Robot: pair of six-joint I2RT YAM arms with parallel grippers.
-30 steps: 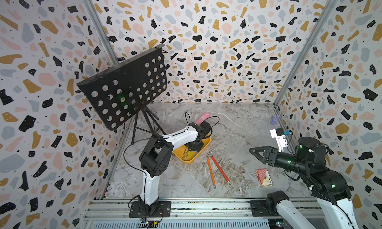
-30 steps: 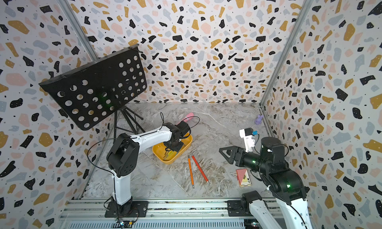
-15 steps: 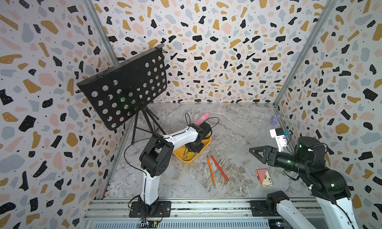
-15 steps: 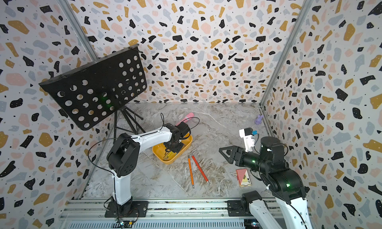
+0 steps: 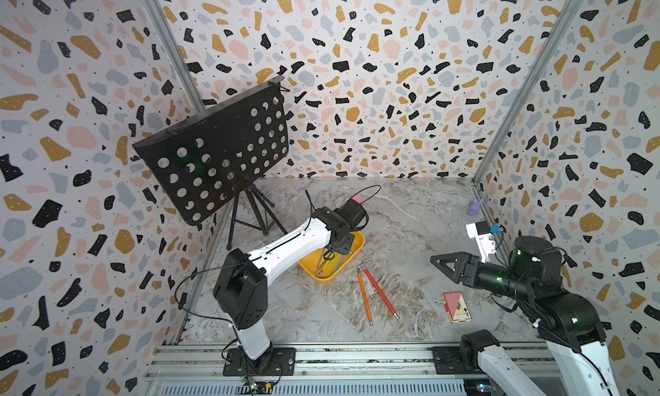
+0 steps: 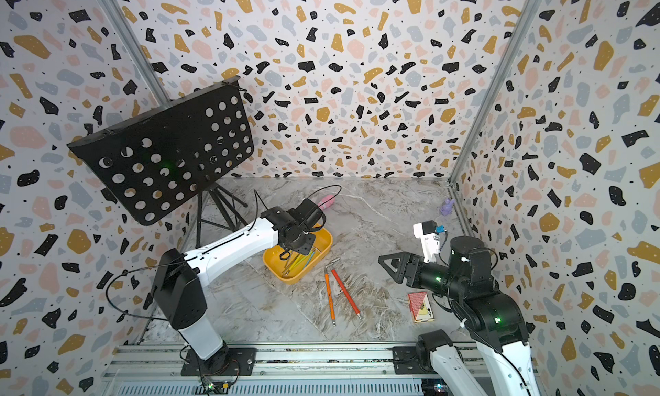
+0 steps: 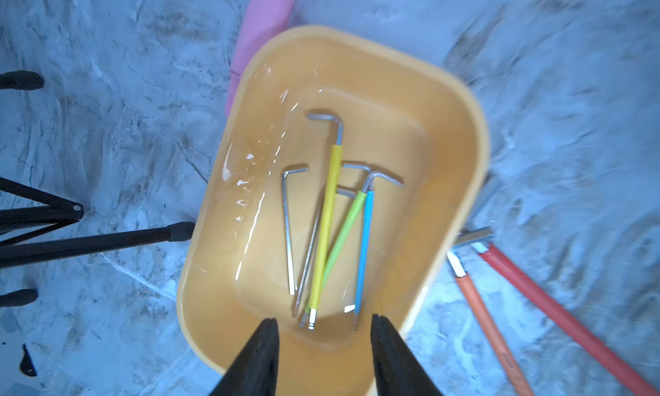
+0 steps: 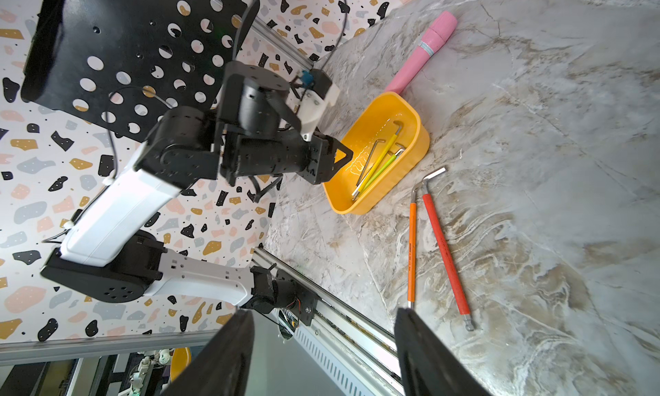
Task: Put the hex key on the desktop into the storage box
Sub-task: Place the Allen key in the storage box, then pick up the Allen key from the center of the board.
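Left arm's jaws have just gone from shut to apart over the shallow yellow-orange plastic storage box (image 7: 453,126), with nothing between them now. Five hex keys lie inside it. The yellow-sleeved hex key (image 7: 326,230) is on top, so it is probably the fresh drop, and the release looks done. Still out on the grey marble worktop (image 5: 410,233), just right of the box: orange-sleeved hex key (image 5: 365,296) and red-sleeved hex key (image 5: 380,292). Right arm's jaws are apart and empty, far right.
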